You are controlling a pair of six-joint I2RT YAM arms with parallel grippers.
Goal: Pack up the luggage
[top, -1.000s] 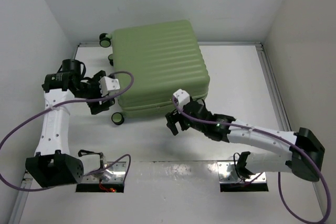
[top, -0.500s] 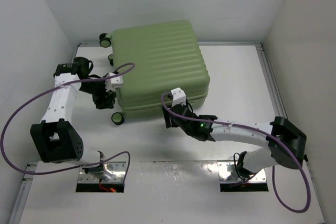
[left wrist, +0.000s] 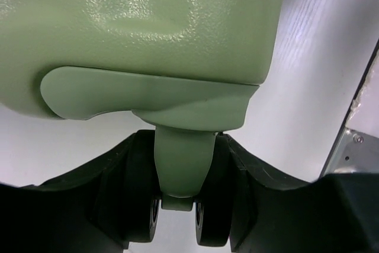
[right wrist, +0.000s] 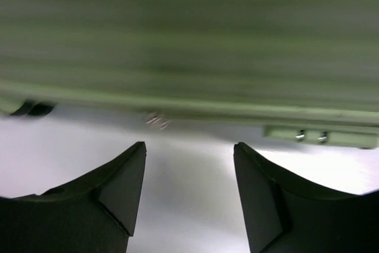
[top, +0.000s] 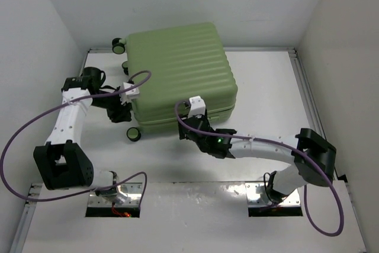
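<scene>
At the closed luggage's (top: 177, 69) eight-o'clock side, the left gripper (left wrist: 180, 208) straddles a caster (left wrist: 182, 158) (grip unclear), the right gripper (right wrist: 189, 167) gapes empty at six; closing that gripper likely comes next.

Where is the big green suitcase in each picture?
Top external: luggage, upper middle, lying closed.
Left wrist: luggage fills the top, its wheel inside the left gripper.
Right wrist: luggage, a blurred green band across the top.
Shared landmark: white table beneath it.

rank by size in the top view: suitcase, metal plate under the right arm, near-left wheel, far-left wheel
1. luggage
2. metal plate
3. near-left wheel and far-left wheel: look alike, so tied
</scene>
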